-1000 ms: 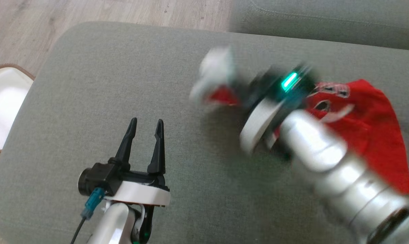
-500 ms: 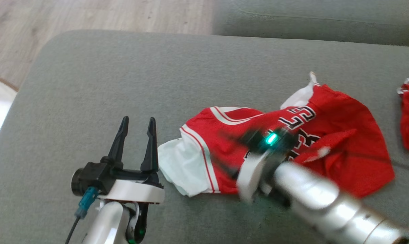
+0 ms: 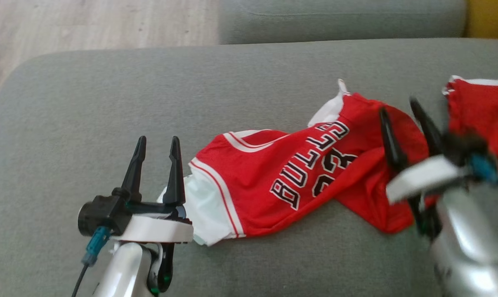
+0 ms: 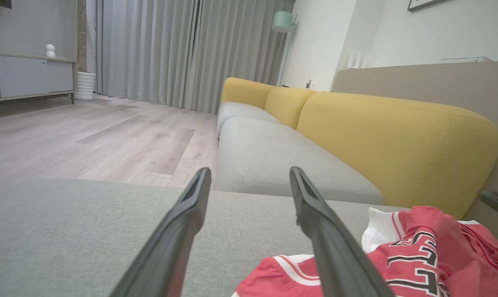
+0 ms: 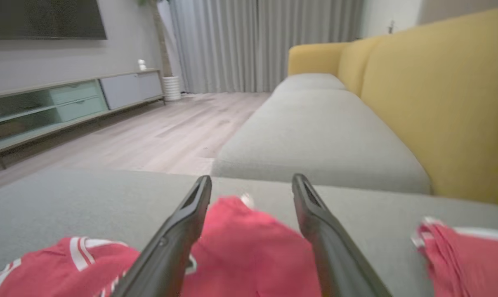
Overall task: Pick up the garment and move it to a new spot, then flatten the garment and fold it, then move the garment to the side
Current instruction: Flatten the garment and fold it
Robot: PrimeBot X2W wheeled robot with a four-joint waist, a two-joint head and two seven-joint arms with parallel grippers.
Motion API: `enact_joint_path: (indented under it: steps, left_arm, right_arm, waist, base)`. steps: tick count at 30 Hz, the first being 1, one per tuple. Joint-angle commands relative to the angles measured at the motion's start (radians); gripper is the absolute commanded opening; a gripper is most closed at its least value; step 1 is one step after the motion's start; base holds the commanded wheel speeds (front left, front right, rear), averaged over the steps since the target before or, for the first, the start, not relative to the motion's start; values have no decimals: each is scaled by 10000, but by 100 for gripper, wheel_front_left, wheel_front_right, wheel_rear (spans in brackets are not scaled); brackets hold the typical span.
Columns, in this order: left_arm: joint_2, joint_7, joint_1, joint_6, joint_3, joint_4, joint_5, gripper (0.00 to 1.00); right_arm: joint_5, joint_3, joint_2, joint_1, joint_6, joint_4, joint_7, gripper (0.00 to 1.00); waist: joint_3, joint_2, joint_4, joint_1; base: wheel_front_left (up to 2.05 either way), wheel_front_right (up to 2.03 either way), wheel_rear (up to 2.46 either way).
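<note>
Claws both spread, right claw over red garment, left claw beside it

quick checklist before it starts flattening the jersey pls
1. Jersey resting on the grey cushion: ok, neither gripper is closed on it.
2. Left gripper open: ok, jaws apart, beside the jersey's white hem.
3. Right gripper open: ok, jaws apart over the jersey's right end.
4. Jersey flat: not ok, the right end is bunched and folded over, hiding part of the number.
5. Jersey apart from the second red garment: ok, the right wrist view shows a strip of cushion between them.
6. Left gripper clear of the hem: cannot tell, one finger overlaps the white edge in the head view.
</note>
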Motion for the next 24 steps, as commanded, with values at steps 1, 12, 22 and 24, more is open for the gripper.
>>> enact_joint_path:
  steps: [1,12,22,24]
  left_arm:
    - [37,-49,-98,-51,351,-351,89,100]
    - [37,-49,-81,-148,310,-285,151,100]
    - [37,-49,-267,-151,-1,-183,54,100]
    - [37,-49,-291,-140,-30,-174,31,100]
  right_arm:
    - [-320,-318,457,462,-7,-615,-117,100]
    - [-1627,-1914,1747,2617,-7,-2611,431,100]
    - [-973,-2411,1792,1822,-7,-1765,2654,100]
    - [-642,-2446,1793,1627,-7,-1499,2900,100]
  waist:
    - [28,-1,-195,0]
    - [86,-1,-491,0]
    - [281,-1,-59,0]
    - [324,-1,9,0]
  base:
    - [0,0,0]
    - [0,0,0]
    - [0,0,0]
    - [0,0,0]
